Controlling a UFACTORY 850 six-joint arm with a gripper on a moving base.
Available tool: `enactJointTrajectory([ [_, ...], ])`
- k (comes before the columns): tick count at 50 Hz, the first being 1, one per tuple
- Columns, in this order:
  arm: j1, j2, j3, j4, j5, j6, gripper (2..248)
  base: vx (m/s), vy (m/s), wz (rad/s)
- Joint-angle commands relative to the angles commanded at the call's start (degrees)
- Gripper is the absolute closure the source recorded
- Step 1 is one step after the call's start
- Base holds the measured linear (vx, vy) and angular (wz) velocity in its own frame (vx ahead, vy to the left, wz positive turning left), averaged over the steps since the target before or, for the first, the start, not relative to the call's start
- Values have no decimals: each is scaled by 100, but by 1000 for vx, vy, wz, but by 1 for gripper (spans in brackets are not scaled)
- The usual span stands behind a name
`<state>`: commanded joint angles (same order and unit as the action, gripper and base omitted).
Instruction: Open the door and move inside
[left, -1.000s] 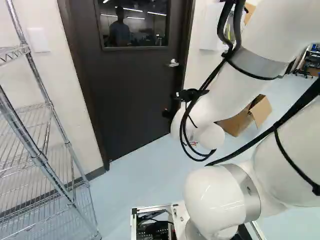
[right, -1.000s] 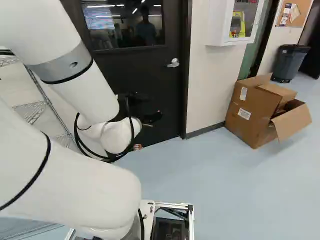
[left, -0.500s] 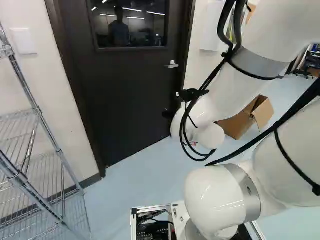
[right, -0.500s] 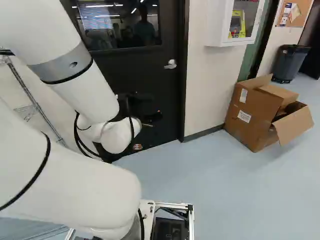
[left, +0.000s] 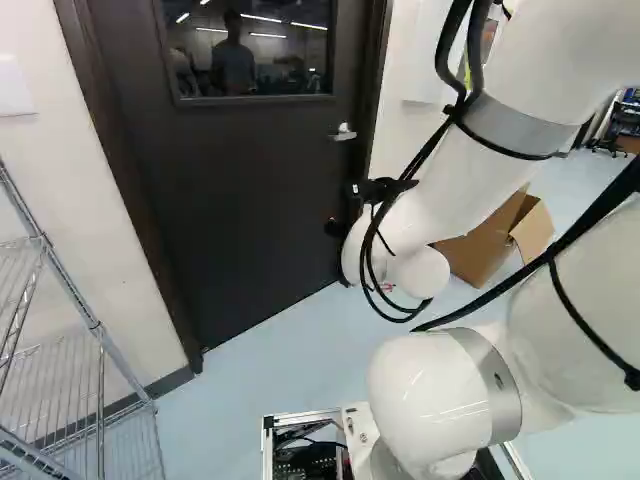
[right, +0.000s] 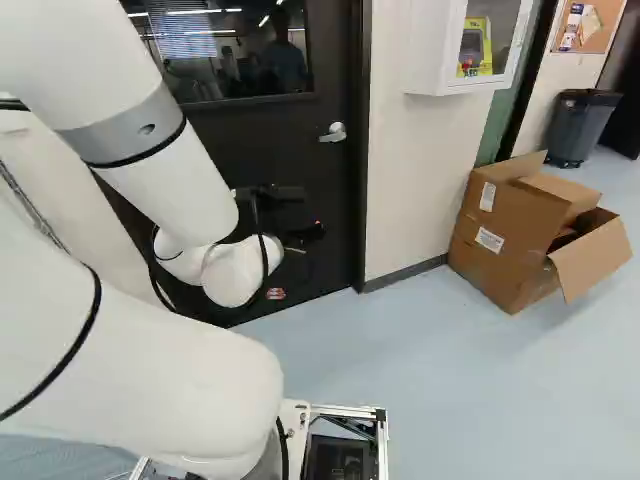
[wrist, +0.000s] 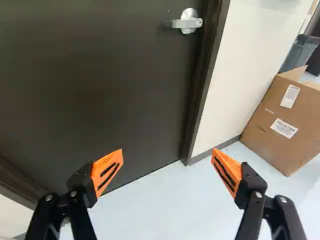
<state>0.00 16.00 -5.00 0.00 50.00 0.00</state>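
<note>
Starting at lower left of left base view: see wire rack (left: 95, 325) beside the wall, left of the door. Reads as parked storage, likely a snag risk if swinging the base wide.

Moving to upper middle: have door (left: 240, 190) shut in its dark door frame (left: 128, 200), with window (left: 250, 50) up high. Find lever handle (left: 343, 133) near its right edge, probably opposite the hinges, so expect to work from that side.

Just right of that: see white arm (left: 440, 200) reaching in from the right side, folded at the wrist. Probably held bent to leave room for lining up before contact.

In wrist view: have tool (wrist: 168, 152) open, with orange pads (wrist: 107, 171) wide apart and gripping nothing. Aimed at the door, well short of the handle, with the handle ahead, beyond the gap. Likely spread to straddle the lever. Needs raising and centring first, then closing, turning and driving in. Could slip off the lever or clip the frame. Cannot tell push or pull.

At right of right base view: see wall cabinet (right: 430, 60), then cardboard box (right: 510, 235) on the floor, right of the door. Mind both when turning.
</note>
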Motion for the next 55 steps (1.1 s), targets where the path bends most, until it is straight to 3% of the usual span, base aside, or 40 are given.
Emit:
enactJointTrajectory([
  [55,0,0,0,0,0,0,3,136,-10,-7],
])
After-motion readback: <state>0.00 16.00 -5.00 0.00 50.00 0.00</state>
